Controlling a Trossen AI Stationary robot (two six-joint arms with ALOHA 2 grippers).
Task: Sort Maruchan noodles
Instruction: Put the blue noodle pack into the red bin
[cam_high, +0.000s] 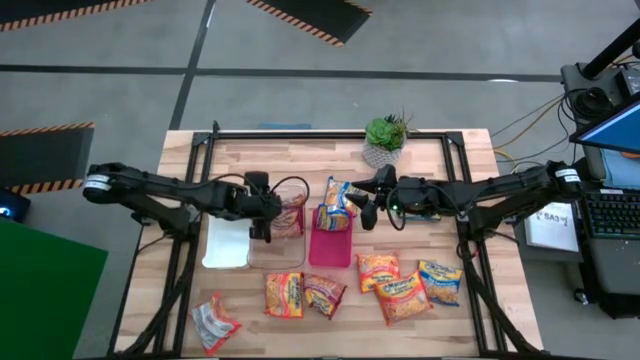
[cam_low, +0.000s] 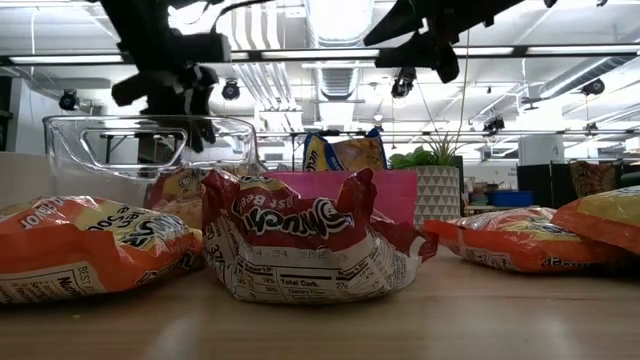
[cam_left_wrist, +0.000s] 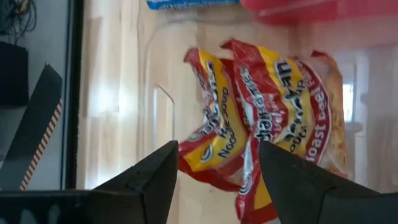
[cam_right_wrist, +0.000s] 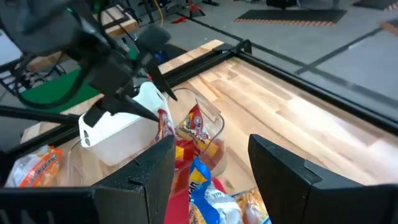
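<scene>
My left gripper (cam_high: 264, 222) hangs open above a clear tray (cam_high: 262, 256). Two red-accented Maruchan noodles packets (cam_left_wrist: 217, 118) (cam_left_wrist: 292, 112) lie in that tray, below the gap between its fingers (cam_left_wrist: 158, 174). My right gripper (cam_high: 368, 212) stands open in the air beside a pink tray (cam_high: 331, 250), where a blue-accented packet (cam_high: 338, 203) leans. Several more packets lie on the near part of the table, among them an orange one (cam_high: 284, 295), a red one (cam_high: 323, 293) and a blue one (cam_high: 440, 282).
A white tray (cam_high: 225, 245) stands left of the clear one. A potted plant (cam_high: 385, 138) sits at the far edge. One packet (cam_high: 213, 322) lies at the near left corner. Black frame rails (cam_high: 465, 200) run along the table's sides.
</scene>
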